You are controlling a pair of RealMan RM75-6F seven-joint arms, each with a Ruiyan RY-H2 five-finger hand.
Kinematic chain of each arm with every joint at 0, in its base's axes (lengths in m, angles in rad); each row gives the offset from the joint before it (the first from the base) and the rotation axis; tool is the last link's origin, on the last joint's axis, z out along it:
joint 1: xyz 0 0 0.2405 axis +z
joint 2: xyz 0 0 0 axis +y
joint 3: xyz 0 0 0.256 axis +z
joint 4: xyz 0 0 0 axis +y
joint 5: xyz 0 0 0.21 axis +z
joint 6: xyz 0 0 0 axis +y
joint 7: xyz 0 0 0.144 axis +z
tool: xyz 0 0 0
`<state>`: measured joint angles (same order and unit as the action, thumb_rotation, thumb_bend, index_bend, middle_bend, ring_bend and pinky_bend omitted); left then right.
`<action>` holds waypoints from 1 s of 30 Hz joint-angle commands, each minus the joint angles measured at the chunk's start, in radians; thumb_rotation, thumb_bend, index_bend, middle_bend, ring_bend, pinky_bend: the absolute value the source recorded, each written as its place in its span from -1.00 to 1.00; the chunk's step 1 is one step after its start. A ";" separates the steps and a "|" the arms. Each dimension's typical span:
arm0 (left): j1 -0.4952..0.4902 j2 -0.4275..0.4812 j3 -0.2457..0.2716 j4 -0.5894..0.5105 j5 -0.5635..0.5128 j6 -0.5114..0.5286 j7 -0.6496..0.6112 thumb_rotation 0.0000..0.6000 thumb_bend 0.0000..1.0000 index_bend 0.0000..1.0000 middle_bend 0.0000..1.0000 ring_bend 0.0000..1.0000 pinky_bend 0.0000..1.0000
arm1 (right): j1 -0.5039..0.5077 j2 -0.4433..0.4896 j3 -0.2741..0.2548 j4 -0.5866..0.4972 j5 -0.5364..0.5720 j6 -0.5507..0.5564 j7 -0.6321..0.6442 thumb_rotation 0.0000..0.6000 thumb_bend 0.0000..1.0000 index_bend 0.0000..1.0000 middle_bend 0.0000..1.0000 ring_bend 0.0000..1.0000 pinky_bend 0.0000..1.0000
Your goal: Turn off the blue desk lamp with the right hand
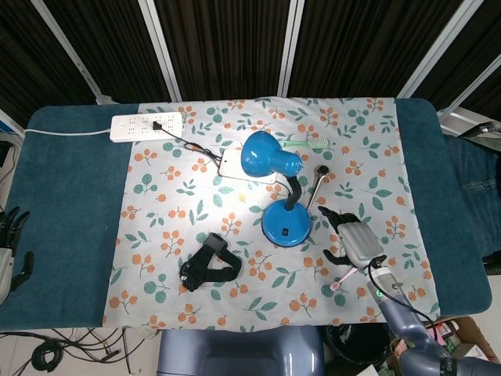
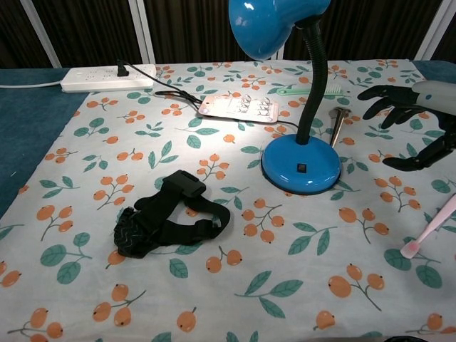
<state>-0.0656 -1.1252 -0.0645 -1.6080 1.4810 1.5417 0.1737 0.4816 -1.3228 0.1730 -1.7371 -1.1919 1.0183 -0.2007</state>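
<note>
**Lamp lit at mid-table, right hand open beside its base**

Stood near the middle of the floral tablecloth (image 1: 376, 141): blue desk lamp (image 1: 286, 223), round glossy base flat on the cloth, small black switch (image 2: 302, 169) on the base's front slope, facing the table's near edge. Rose upright from the base's back: a black ribbed gooseneck (image 2: 318, 78), curving over toward the far-left corner. Pointed down and leftward, the smooth blue dome shade (image 1: 262, 153), with a bright pool of light on the cloth beneath.

Lay under the shade, toward the far edge: a flat pale blister pack (image 2: 239, 107), and a thin black cord (image 1: 192, 147) running to a white power strip (image 1: 147, 125) at the far-left corner. Lay just right of the base: a slim metal tool (image 2: 337, 122), long axis roughly toward the far edge; beyond it, a mint-green comb (image 1: 309, 142). Near the front edge, left of the base: a crumpled black strap headlamp (image 2: 171, 217). Near the front-right corner: a pink toothbrush (image 2: 427, 231).

Hovered just right of the base, apart from it: right hand (image 2: 413, 121), grey back, black fingers (image 2: 377, 92) spread, holding nothing. Nothing between fingers and switch but bare cloth.

Hung past the table's left edge: left hand (image 1: 9, 243), fingers apart, empty.
</note>
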 commanded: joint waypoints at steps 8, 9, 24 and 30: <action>0.005 0.004 -0.001 -0.001 0.000 0.008 -0.006 1.00 0.03 -0.89 -0.96 -1.00 -1.00 | 0.020 -0.017 -0.004 0.010 0.005 -0.010 -0.010 1.00 -0.53 -1.00 -0.71 -0.56 -0.69; 0.005 0.004 -0.001 0.000 -0.001 0.008 -0.007 1.00 0.03 -0.89 -0.96 -1.00 -1.00 | 0.020 -0.017 -0.006 0.009 0.006 -0.008 -0.011 1.00 -0.53 -1.00 -0.70 -0.56 -0.69; 0.005 0.004 0.004 -0.006 -0.001 0.001 -0.004 1.00 0.03 -0.89 -0.96 -1.00 -1.00 | 0.043 -0.087 -0.059 0.063 -0.040 -0.003 -0.108 1.00 -0.07 -0.88 0.33 0.42 0.37; 0.004 0.007 0.001 -0.006 -0.008 -0.003 -0.010 1.00 0.03 -0.89 -0.96 -1.00 -1.00 | 0.066 -0.123 -0.070 0.086 0.008 -0.040 -0.167 1.00 0.12 -0.83 0.56 0.64 0.56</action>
<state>-0.0617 -1.1186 -0.0634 -1.6137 1.4734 1.5384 0.1633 0.5388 -1.4359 0.1081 -1.6570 -1.1974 0.9910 -0.3538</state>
